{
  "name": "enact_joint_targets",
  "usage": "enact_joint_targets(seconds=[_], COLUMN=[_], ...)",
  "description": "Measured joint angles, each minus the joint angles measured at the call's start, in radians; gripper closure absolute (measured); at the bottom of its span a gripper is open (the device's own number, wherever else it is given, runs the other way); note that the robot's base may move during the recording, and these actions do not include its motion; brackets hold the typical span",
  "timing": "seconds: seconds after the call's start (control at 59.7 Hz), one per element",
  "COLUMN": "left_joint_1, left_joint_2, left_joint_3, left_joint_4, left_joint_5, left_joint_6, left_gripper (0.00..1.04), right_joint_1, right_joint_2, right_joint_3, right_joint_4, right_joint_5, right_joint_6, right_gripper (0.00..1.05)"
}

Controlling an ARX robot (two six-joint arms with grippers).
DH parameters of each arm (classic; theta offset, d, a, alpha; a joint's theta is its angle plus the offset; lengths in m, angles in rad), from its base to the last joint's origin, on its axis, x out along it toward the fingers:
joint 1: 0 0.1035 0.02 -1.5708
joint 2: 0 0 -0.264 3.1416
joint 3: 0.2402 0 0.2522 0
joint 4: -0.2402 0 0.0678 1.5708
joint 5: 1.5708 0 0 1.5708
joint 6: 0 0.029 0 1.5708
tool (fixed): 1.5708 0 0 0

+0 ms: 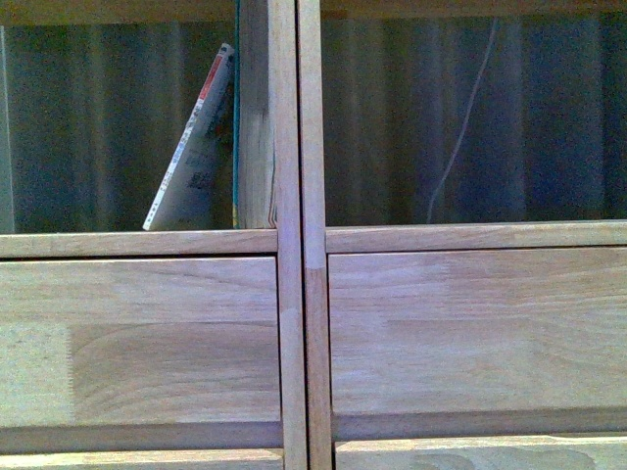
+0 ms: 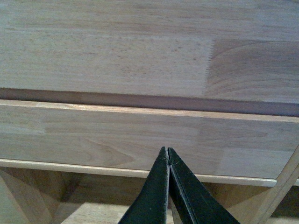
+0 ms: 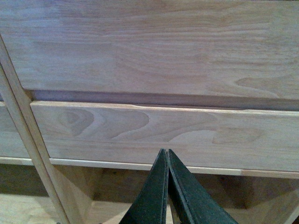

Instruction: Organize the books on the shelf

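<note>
Both claws are pressed together and hold nothing. Left claw [image 2: 167, 158] points at the drawer fronts [image 2: 140, 135] low on the shelf [image 1: 299, 294], and so does the right claw [image 3: 167, 158]. Neither arm shows in the front view.

Up in the left open box of the shelf, a whitish book [image 1: 194, 157] with a red strip leans over, its top resting against an upright book by the middle post [image 1: 257, 117]. A thin teal edge [image 1: 236, 108] of that upright book shows right beside that post. The right open box looks to have no books, only a thin pale cord [image 1: 460, 127] hanging at the back.

What could go wrong? I think the leaning book could slide flat if a claw bumps its bottom edge, because only its top has something to rest on. It is thin and soft, so it may bend when pinched. The claws are low, down by the drawers, so on the way up they might knock the wooden ledge [image 1: 137, 243] under the box.

All the wood is pale, smooth and made of joined planks. Behind the shelf is a dark, folded curtain [image 1: 88, 117], and the light is dim.
</note>
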Motion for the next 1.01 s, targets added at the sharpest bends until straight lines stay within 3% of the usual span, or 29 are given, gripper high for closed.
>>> enact_joint_targets(seconds=[0.369,0.519,1.005], left_joint_1=[0.0,0.0,0.0], left_joint_2=[-0.18,-0.241,-0.392], left_joint_3=[-0.093,-0.11,-0.147], left_joint_4=[-0.088,-0.131,-0.232], left_joint_5=[0.0,-0.001,0.0], left_joint_6=[0.0,0.0,0.001], left_gripper=[1.02,1.02,1.02], right_joint_1=[0.0,0.0,0.0], right_joint_2=[-0.109,-0.244,-0.309], right_joint_3=[-0.098,-0.119,-0.163], right_joint_4=[-0.001,-0.131,-0.131], right_joint_5=[0.0,0.002,0.0], right_joint_6=[0.001,0.001,0.002], right_gripper=[1.02,1.02,1.02])
